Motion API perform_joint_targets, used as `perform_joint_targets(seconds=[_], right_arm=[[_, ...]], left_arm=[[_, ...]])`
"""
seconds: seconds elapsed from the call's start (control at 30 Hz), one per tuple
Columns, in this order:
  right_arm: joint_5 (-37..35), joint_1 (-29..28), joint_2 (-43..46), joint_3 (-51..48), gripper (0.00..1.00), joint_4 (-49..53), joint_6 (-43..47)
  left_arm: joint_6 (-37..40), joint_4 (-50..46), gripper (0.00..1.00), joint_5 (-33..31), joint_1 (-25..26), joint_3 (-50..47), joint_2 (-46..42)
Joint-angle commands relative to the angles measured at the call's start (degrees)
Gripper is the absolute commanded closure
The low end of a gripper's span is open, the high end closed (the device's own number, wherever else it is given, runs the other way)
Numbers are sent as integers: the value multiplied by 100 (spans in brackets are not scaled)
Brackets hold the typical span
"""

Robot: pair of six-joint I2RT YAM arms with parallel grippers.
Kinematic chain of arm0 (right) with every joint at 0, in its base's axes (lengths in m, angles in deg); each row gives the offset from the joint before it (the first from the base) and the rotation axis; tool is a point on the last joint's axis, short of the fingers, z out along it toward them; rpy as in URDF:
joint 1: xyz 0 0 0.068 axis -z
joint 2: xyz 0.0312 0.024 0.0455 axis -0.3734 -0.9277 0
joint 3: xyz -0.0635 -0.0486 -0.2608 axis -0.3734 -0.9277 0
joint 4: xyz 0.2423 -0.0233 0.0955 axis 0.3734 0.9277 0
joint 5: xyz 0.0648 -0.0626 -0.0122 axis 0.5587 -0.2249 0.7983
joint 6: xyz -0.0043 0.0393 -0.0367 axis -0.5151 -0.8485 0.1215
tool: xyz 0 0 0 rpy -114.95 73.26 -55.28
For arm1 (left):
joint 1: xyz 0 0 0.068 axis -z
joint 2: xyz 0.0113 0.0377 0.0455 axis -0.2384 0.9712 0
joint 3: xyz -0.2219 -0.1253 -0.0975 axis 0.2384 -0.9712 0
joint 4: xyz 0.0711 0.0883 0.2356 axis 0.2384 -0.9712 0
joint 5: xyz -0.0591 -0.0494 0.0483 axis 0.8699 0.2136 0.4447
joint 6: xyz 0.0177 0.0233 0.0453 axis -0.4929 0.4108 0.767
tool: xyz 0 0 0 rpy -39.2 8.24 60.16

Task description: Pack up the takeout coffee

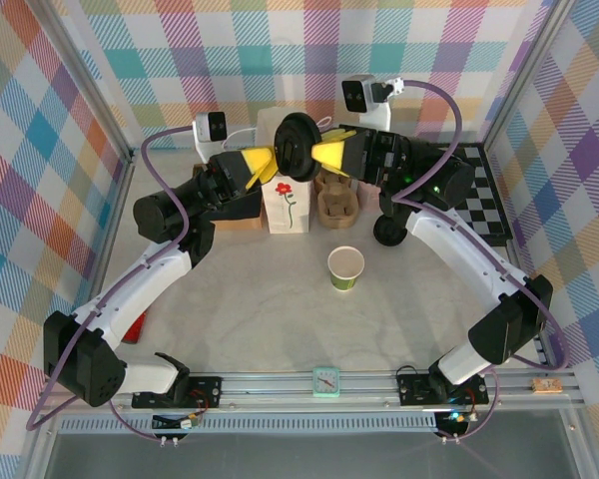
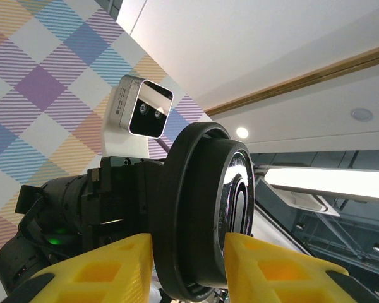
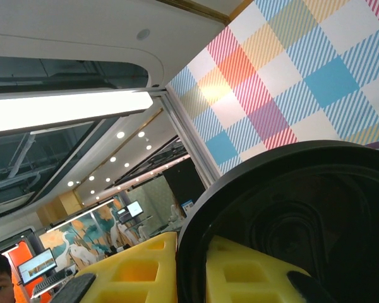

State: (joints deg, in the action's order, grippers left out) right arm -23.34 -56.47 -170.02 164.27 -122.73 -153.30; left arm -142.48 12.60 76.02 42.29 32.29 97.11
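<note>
A round black plastic lid (image 1: 298, 147) hangs in the air above the back of the table, gripped from both sides. My left gripper (image 1: 273, 160) is shut across its thickness, one yellow finger (image 2: 114, 268) behind the lid (image 2: 196, 189) and one on its top face. Opposite it, my right gripper (image 1: 316, 152) is shut on the rim of the lid (image 3: 303, 202), one finger (image 3: 139, 268) outside and one inside. A lidless green-and-cream paper cup (image 1: 346, 267) stands upright mid-table. The white flower-printed bag (image 1: 287, 205) stands under the lid. The takeout coffee as a lidded cup is out of view.
A brown cardboard cup carrier (image 1: 337, 205) sits right of the bag. A black-and-white checkered mat (image 1: 479, 200) lies at the back right. A small teal clock (image 1: 325, 380) rests on the front rail, and a red object (image 1: 135, 327) lies by the left arm.
</note>
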Motion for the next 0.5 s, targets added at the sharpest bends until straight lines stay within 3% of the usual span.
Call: perform_joint_targets(seconds=[0.0,0.47], right_arm=[[-132,-35,-72,65,85,-339,29],[-160,-17,-97,-99,85,-230,187]], left_arm=[[46,330,65,-51,61,94,-212],[72,339,72,-45,61,34,-310]])
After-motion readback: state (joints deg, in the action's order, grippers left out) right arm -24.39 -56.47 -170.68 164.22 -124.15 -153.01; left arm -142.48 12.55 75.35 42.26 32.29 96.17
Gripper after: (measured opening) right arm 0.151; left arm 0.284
